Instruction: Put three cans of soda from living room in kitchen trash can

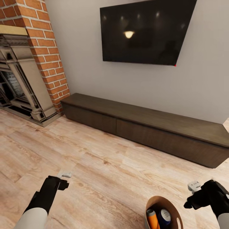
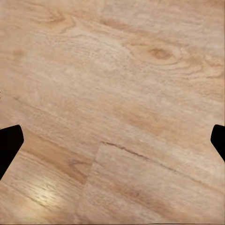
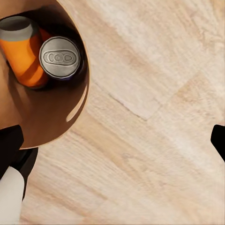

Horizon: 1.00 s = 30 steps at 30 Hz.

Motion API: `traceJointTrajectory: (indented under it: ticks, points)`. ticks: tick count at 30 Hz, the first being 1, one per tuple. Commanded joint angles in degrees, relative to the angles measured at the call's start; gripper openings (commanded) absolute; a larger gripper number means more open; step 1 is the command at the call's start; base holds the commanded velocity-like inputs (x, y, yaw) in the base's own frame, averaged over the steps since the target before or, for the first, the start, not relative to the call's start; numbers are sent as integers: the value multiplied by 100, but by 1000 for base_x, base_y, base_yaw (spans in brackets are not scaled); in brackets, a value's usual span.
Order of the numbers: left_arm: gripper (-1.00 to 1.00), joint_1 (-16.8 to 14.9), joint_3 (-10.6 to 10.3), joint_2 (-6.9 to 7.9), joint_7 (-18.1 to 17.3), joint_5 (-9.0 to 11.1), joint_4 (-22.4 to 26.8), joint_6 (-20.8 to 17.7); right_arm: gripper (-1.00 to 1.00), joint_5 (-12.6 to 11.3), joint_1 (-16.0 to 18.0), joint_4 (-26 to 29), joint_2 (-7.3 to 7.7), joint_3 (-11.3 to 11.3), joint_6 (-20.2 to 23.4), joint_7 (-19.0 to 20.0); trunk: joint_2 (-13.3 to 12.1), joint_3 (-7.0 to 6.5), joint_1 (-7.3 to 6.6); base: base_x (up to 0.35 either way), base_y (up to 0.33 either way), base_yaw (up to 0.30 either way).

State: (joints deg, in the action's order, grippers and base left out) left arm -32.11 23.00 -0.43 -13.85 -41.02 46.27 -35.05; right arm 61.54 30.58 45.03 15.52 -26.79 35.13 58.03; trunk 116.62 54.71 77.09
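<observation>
Brick: fireplace [image 1: 25,63] at far left, so this is the living room, not the kitchen.
Floor: light wood floor [image 1: 105,165] under both arms.
Left gripper [image 1: 64,178]: low left in the head view, hanging over bare boards. In the left wrist view the dark finger tips [image 2: 9,145] sit at opposite edges, so the jaws are spread wide, holding and touching nothing.
Cabinet: dark low cabinet [image 1: 146,130] along the wall, TV [image 1: 146,31] above it.
Tash can [image 1: 159,203]: copper-brown, at the bottom edge between the arms, closer to the right one. Whether it stands on the floor or rides on the robot, I can't tell.
Cans: orange can [image 1: 152,219] and blue can [image 1: 164,218] are inside it. In the right wrist view the orange can [image 3: 23,51] is tilted and the other can [image 3: 60,57] shows its silver top, so it stands upright. Third can: can't tell, may be hidden by the wall.
Right gripper [image 1: 194,190]: just right of the tash can rim, near it but not touching. The tips in the right wrist view sit far apart; jaws spread, empty.
Key relation: tash can lies left of the right jaws, long axis vertical, mouth up. The right arm is the nearer one.
Judgement: the cans look loaded; the bin is not in the kitchen yet.
</observation>
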Motion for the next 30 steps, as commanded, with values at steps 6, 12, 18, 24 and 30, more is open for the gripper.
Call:
traceJointTrajectory:
  ticks: [6,12,18,24,30]
  points:
    - [100,314,581,18,91,-3,-50,629,100,-187,-14,-682,4,-335,-484,-601,-242,-109,-132,0,0,0]
    - [100,612,1011,78,118,3,-591,1488,100,-269,-16,-1532,32,-650,-1188,-1347,-483,-216,-264,0,0,0]
    - [100,746,1469,260,133,2,-1177,2194,100,-284,-18,-2087,52,-885,-1519,-1811,-723,-324,-396,0,0,0]
    - [100,900,1593,475,238,52,-1899,2964,100,-288,-188,-2318,58,-1204,-1902,-1902,-964,-432,-528,0,0,0]
    - [100,1073,1616,760,272,352,-2555,3539,100,-285,-376,-2420,46,-1637,-2217,-2095,-1205,-540,-660,0,0,0]
